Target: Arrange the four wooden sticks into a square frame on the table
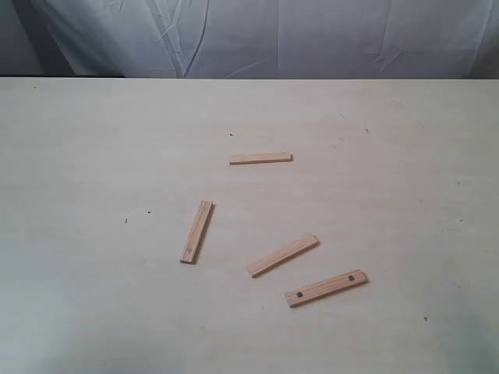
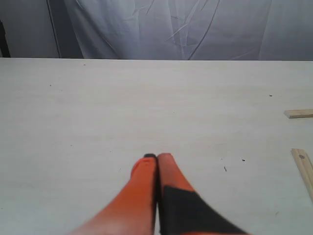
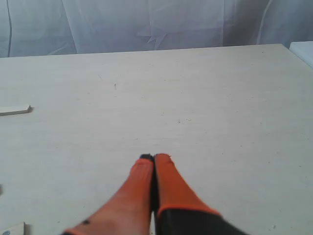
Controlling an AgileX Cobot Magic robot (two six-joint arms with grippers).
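Note:
Four light-tan wooden sticks lie apart on the pale table (image 1: 93, 140), forming no square. One stick (image 1: 260, 158) lies level at the back. A second stick (image 1: 197, 231) stands nearly lengthwise at the left. A third stick (image 1: 282, 255) lies slanted in the middle. The fourth stick (image 1: 327, 287), with two dark dots, is nearest the front. Neither gripper shows in the exterior view. My left gripper (image 2: 157, 157) is shut and empty over bare table, two stick ends (image 2: 299, 113) (image 2: 304, 166) off to its side. My right gripper (image 3: 154, 158) is shut and empty too, a stick end (image 3: 14, 110) far from it.
A wrinkled white cloth (image 1: 257, 35) hangs behind the table's far edge. A few tiny dark specks (image 1: 149, 211) mark the surface. In the right wrist view the table's corner (image 3: 288, 49) shows beside a pale object (image 3: 304, 50).

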